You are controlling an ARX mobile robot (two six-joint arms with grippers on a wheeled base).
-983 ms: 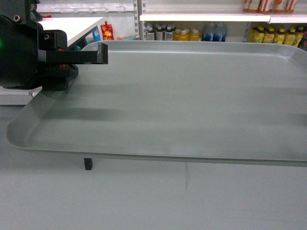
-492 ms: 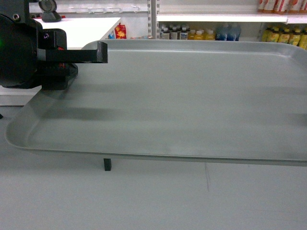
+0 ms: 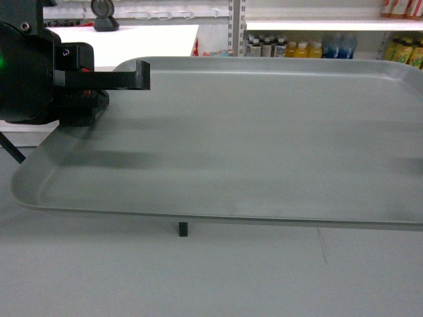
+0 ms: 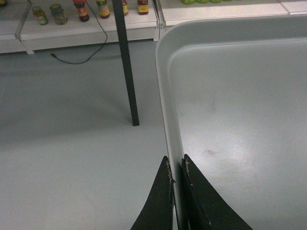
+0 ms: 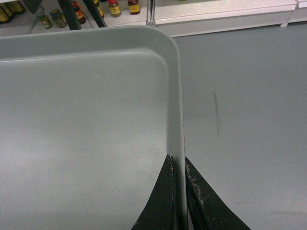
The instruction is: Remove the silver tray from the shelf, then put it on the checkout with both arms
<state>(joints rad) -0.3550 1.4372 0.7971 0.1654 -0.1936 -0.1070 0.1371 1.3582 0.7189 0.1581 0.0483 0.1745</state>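
Note:
The silver tray (image 3: 251, 139) hangs level in the air above the grey floor and fills most of the head view. My left gripper (image 3: 140, 76) is shut on its left rim, with the upper finger lying over the edge. The left wrist view shows that gripper (image 4: 176, 165) pinching the thin rim of the tray (image 4: 230, 96). My right gripper (image 5: 177, 163) is shut on the opposite rim of the tray (image 5: 86, 110); it is outside the head view. The white checkout (image 3: 145, 36) with its black scanner (image 3: 104, 16) shows at the back left. A white shelf (image 3: 317, 24) runs along the back right.
Bottles (image 3: 297, 48) line the rack under the back shelf. A black pole (image 4: 127, 72) stands on the floor beneath the tray, its foot (image 3: 183, 229) showing under the tray's front edge. A black cable (image 4: 81, 57) lies by low shelves holding jars (image 4: 57, 13).
The background has slid to the right behind the tray, bringing the checkout top and scanner into view at the upper left. Both grippers keep the same hold on the tray.

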